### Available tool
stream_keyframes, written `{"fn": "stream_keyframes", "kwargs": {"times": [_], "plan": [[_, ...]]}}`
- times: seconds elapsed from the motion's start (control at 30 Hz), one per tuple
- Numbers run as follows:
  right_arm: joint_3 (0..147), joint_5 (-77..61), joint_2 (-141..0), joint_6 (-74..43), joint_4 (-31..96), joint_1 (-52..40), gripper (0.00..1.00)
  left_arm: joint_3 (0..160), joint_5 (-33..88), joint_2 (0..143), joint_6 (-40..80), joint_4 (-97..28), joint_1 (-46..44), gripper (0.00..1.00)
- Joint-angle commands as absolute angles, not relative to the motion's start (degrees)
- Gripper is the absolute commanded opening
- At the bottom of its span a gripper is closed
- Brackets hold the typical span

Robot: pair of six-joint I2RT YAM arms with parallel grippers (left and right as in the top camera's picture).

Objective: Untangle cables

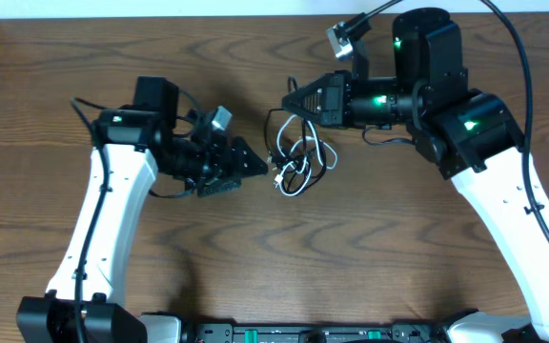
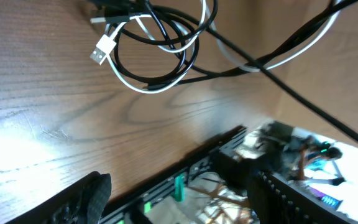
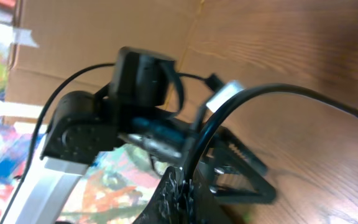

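Note:
A tangle of black and white cables [image 1: 298, 157] hangs in the air over the wooden table between the two grippers. In the left wrist view the tangle [image 2: 160, 53] shows looped together, with a white USB plug [image 2: 104, 48] at its left. My left gripper [image 1: 251, 164] is open and empty just left of the tangle, and its fingers [image 2: 179, 186] stand wide apart. My right gripper [image 1: 292, 98] is above the tangle's top edge. Its jaws [image 3: 182, 186] are shut on a black cable [image 3: 278, 90], which arcs up from them and off to the right.
The table [image 1: 370, 248] is brown wood. The left arm [image 3: 135, 81] shows in the right wrist view, close to the right gripper. A black frame with green clips [image 2: 179, 186] runs along the table's front edge.

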State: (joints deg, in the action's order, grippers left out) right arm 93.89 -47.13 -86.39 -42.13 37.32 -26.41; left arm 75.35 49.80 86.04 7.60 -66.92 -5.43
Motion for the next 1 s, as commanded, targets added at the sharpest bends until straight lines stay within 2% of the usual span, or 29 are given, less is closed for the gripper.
{"fn": "stream_keyframes", "kwargs": {"times": [0.0,0.27,0.43,0.47,0.5,0.53,0.6,0.63,0.7,0.73,0.97], "plan": [[93.93,-51.83,-86.26,-43.7,35.81,-27.79,0.01,75.94,46.59,85.82,6.24,-65.91,-7.03,0.76],[93.93,-64.58,-86.26,-46.74,31.46,-29.36,0.01,75.94,46.02,85.82,12.4,-60.03,-7.38,0.76],[93.93,-70.89,-86.26,-47.79,30.15,-29.85,0.01,75.94,35.51,85.84,13.69,-58.59,-7.38,0.76],[93.93,-71.48,-86.26,-48.23,30.15,-30.02,0.01,75.94,33.1,85.84,14.41,-58.57,-7.38,0.88],[93.93,-71.79,-86.26,-48.21,30.11,-30.13,0.01,75.94,31.94,85.84,14.79,-58.52,-7.38,0.95],[93.93,-71.99,-86.26,-48.21,30.06,-30.24,0.01,75.92,31.11,85.84,14.94,-58.26,-7.38,0.98],[93.93,-71.99,-86.26,-48.21,29.32,-30.46,0.01,75.92,30.94,85.84,14.92,-57.65,-7.38,0.99],[93.93,-71.99,-86.26,-48.21,29.17,-30.48,0.01,75.92,30.96,85.84,14.92,-57.43,-7.38,0.89],[93.93,-71.99,-86.26,-48.18,28.91,-30.48,0.01,75.92,30.96,85.84,14.92,-57.25,-7.38,0.61],[93.93,-71.99,-86.26,-48.18,28.93,-30.48,0.01,75.92,30.96,85.84,14.94,-57.28,-7.38,0.54],[93.93,-71.96,-86.26,-48.18,28.93,-30.48,0.01,75.92,31.03,85.84,14.98,-57.54,-7.38,0.53]]}}
